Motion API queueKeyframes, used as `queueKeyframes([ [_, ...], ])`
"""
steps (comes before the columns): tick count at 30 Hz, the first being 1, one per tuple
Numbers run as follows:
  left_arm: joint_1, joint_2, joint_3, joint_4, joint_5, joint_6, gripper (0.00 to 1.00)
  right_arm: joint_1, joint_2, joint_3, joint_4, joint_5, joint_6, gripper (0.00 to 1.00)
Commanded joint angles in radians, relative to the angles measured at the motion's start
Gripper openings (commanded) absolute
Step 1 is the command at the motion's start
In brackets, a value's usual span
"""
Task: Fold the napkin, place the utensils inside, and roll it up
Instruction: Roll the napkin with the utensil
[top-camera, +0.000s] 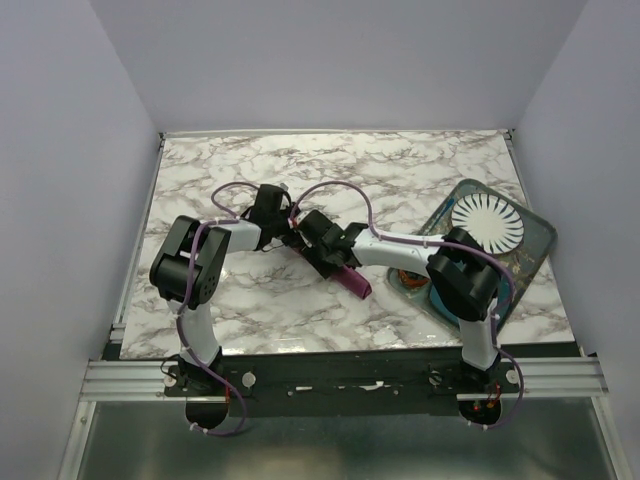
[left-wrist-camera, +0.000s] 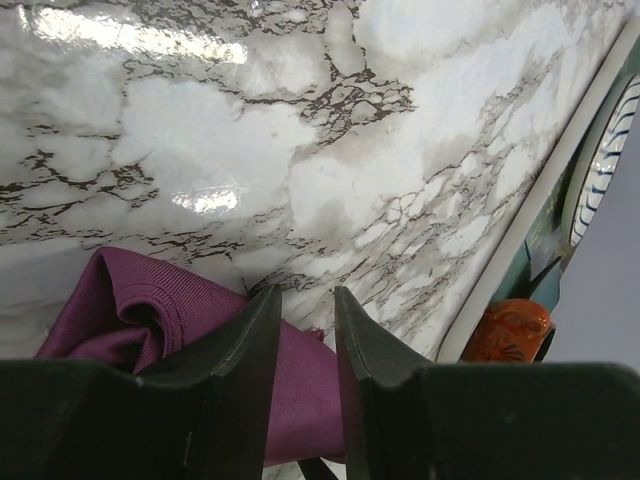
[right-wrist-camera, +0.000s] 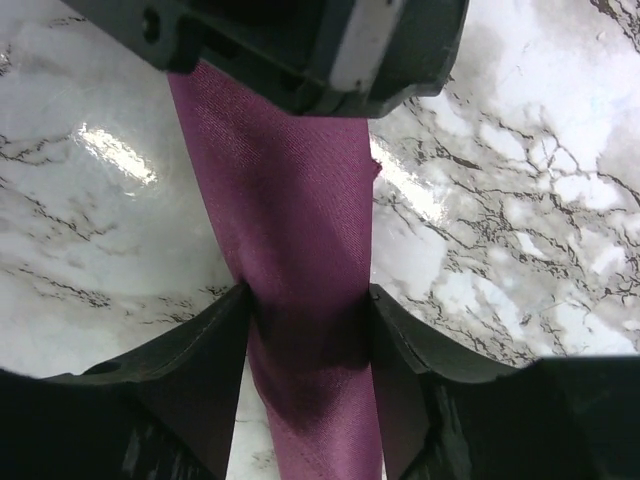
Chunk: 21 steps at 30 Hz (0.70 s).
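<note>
Napkin (top-camera: 355, 284) is a tight purple roll lying diagonally mid-table (top-camera: 400, 170), slightly toward the near side. Only its near-right end shows from the top cam; both wrists cover the rest.
L gripper (left-wrist-camera: 305, 300) is on the far-left end. Fingers (left-wrist-camera: 255, 340) are nearly together with cloth in the gap, but it's not clamped on the napkin yet. A loose fold bunches out to their left.
R gripper (right-wrist-camera: 308, 295) straddles the roll further along. Its fingers (right-wrist-camera: 215, 340) touch it on both sides, but can't tell if they're squeezing or just resting. The L gripper body sits right ahead of it on the same roll, so the two are v. close.
On the right, well apart from the roll, a dark tray (top-camera: 535, 250) holds a white plate w/ blue stripes (top-camera: 487, 222). An orange-rimmed cup (top-camera: 408, 283) and teal mat (top-camera: 440, 300) sit at the tray's near-left end, partly hidden under the R arm.
</note>
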Motion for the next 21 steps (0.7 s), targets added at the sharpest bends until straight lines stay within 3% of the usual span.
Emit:
queueKeyframes([
  [1, 0.018, -0.017, 0.027, -0.093, -0.003, 0.023, 0.38, -0.007, 0.026, -0.014, 0.035, -0.03, 0.044, 0.51],
  [4, 0.029, -0.063, 0.065, -0.158, -0.038, 0.057, 0.39, -0.042, 0.017, -0.025, 0.044, -0.122, 0.081, 0.43],
  [12, 0.032, -0.181, 0.09, -0.23, -0.065, 0.115, 0.39, -0.212, 0.052, -0.013, 0.052, -0.637, 0.167, 0.35],
  [17, 0.022, -0.189, 0.013, -0.176, -0.031, 0.091, 0.39, -0.3, 0.109, -0.002, 0.053, -0.887, 0.21, 0.35],
  [21, 0.007, -0.2, -0.024, -0.153, -0.038, 0.083, 0.4, -0.341, 0.139, 0.002, 0.052, -0.967, 0.221, 0.37],
])
